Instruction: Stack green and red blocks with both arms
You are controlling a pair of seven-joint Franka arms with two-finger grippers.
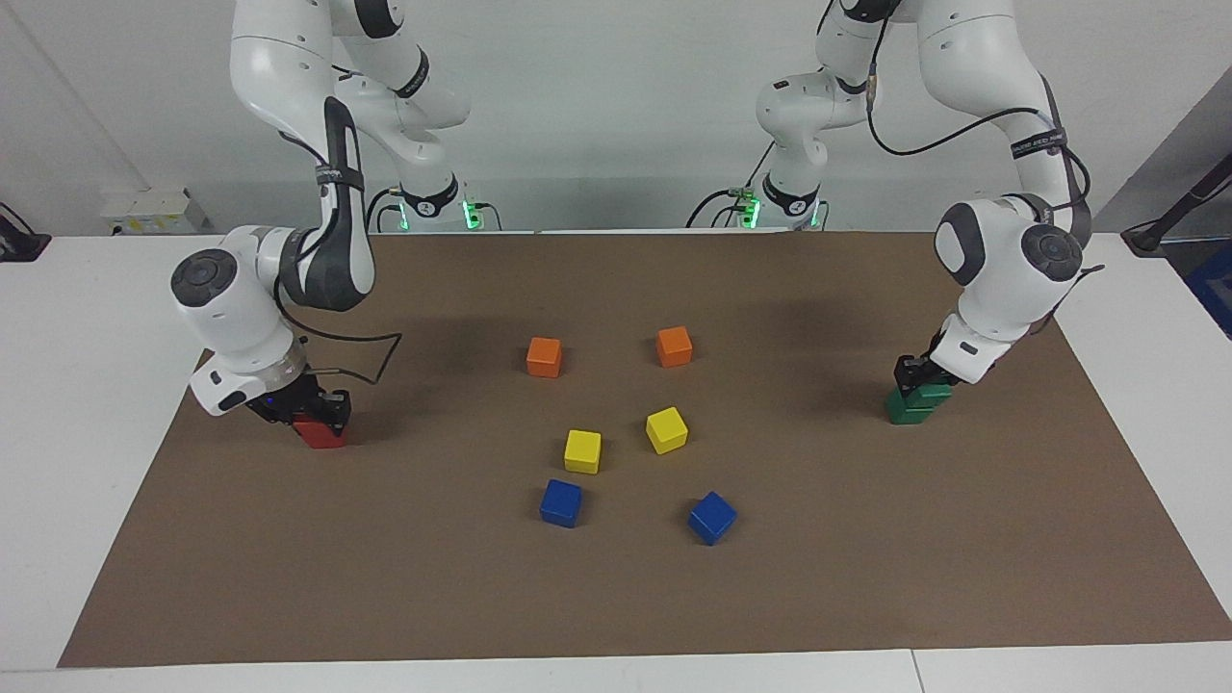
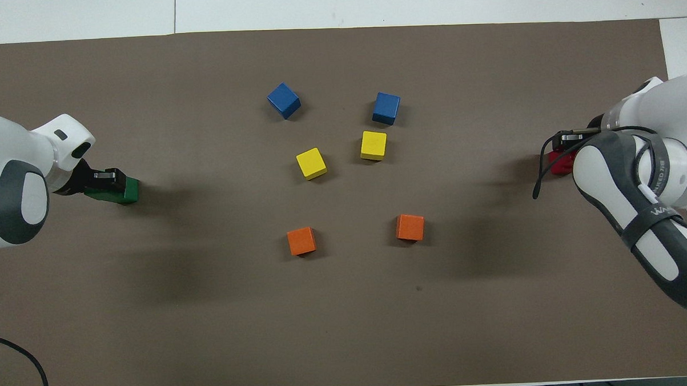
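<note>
A white counter point(image 1: 77, 404) carries a wide brown mat point(image 1: 616, 597) on which everything lies. The left arm point(image 1: 1001, 260) reaches down at its own end of the mat, and the left gripper point(image 1: 921, 377) sits on a stack of green blocks point(image 1: 912, 404), one block on another; its jaws are closed around the upper green block, which rests on the lower one. The overhead view shows the same gripper point(image 2: 104, 179) at the green stack point(image 2: 127, 190). The right arm point(image 1: 289, 269) bends down at the other end of the mat, and the right gripper point(image 1: 306, 409) is low over the red blocks point(image 1: 322, 435); its body hides most of them, so only one red face shows plainly and I cannot tell whether two are stacked there, but the jaws are closed around a red block. From overhead a sliver of red point(image 2: 559, 166) shows beside the right gripper point(image 2: 567, 145). In the middle of the mat, well apart from both grippers, lie six loose blocks: two orange blocks point(image 1: 545, 357) nearest the robots, two yellow blocks point(image 1: 666, 429) farther out, and two blue blocks point(image 1: 712, 517) farthest from the robots.
</note>
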